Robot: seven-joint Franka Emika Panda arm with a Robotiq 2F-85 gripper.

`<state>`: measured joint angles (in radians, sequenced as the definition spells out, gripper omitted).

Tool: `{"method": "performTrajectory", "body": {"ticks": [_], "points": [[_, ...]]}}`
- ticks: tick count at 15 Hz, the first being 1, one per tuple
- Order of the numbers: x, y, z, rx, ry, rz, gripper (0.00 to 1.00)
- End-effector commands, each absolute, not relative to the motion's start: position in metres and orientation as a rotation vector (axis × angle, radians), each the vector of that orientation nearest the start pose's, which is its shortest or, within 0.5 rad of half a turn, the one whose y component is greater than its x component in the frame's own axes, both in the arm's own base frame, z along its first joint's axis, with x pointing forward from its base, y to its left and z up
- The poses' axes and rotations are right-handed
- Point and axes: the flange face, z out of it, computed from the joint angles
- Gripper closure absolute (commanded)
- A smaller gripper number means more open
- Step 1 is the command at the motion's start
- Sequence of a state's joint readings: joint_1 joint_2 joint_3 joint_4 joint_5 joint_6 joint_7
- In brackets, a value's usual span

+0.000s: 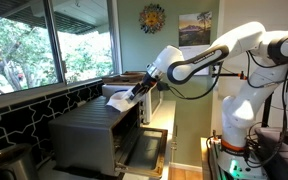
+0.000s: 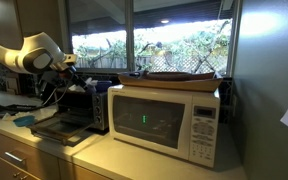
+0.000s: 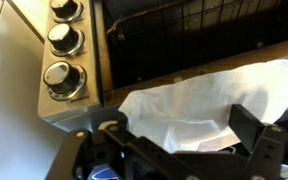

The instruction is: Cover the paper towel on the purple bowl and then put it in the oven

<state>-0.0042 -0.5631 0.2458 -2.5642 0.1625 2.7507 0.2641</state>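
Observation:
The white crumpled paper towel (image 3: 189, 100) lies spread between my gripper's (image 3: 179, 125) two fingers, which stand wide apart on either side of it. In an exterior view the paper towel (image 1: 114, 96) is at the top front edge of the grey oven (image 1: 89, 135), with the gripper (image 1: 132, 95) right beside it. The oven's door (image 1: 144, 150) hangs open. In the wrist view the oven's knobs (image 3: 62, 40) and dark rack (image 3: 204, 30) show beyond the towel. The oven (image 2: 79, 105) and gripper (image 2: 69, 72) also show in both exterior views. The purple bowl is hidden.
A white microwave (image 2: 169, 118) stands right next to the oven, with a flat tray (image 2: 179, 76) on top. Windows run behind the counter (image 2: 104, 155). The robot's base (image 1: 234, 125) stands to the right of the oven's open door in an exterior view.

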Motion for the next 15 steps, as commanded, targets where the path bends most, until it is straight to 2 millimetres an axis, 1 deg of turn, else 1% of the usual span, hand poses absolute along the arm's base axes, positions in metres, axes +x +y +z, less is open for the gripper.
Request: {"method": "performTrajectory", "body": {"ticks": [1, 6, 7, 11, 15], "points": [[0.41, 0.113, 0.538, -2.749, 0.363, -1.043, 0.0], [0.408, 0.119, 0.552, -2.709, 0.537, -1.019, 0.0], [0.412, 0.118, 0.546, -2.692, 0.464, -1.041, 0.0], [0.412, 0.119, 0.551, -2.687, 0.498, -1.018, 0.0], [0.413, 0.119, 0.551, -2.712, 0.578, -0.929, 0.0]]}}
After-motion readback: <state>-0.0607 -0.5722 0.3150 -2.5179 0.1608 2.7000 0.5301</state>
